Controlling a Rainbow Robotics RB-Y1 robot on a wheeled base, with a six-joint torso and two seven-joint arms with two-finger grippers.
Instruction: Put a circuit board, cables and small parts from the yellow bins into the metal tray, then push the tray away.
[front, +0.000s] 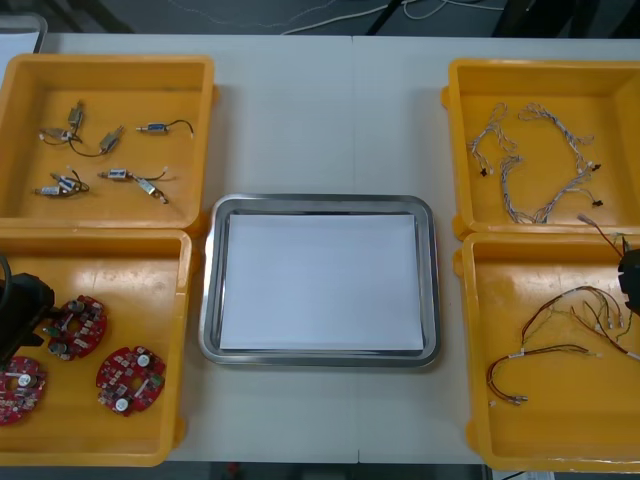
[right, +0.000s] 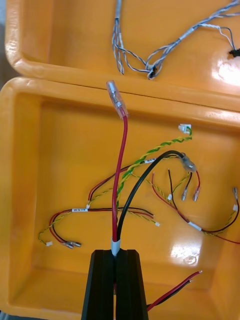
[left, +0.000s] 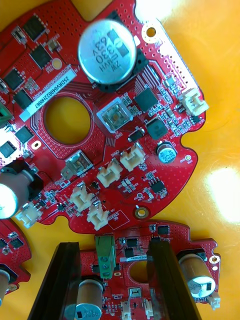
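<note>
My right gripper (right: 116, 252) is shut on a red and black cable (right: 120, 170), whose red lead sticks out past the fingertips to a clear connector. It hangs over the near right yellow bin (front: 480, 400) at the table's right edge, where the right gripper (front: 630, 280) also shows. My left gripper (left: 112, 243) is open just above the round red circuit boards (left: 95, 115) in the near left bin (front: 150, 265). Its fingers straddle a green connector (left: 105, 255) on one board. The left gripper (front: 22, 305) is at the far left. The metal tray (front: 210, 300), white inside, lies in the middle.
Three circuit boards (front: 130, 380) lie in the near left bin. The far left bin (front: 110, 62) holds several small metal parts (front: 110, 140). Twisted blue and white cables (front: 540, 160) fill the far right bin. More red, yellow and black cables (front: 560, 345) lie loose under the right gripper.
</note>
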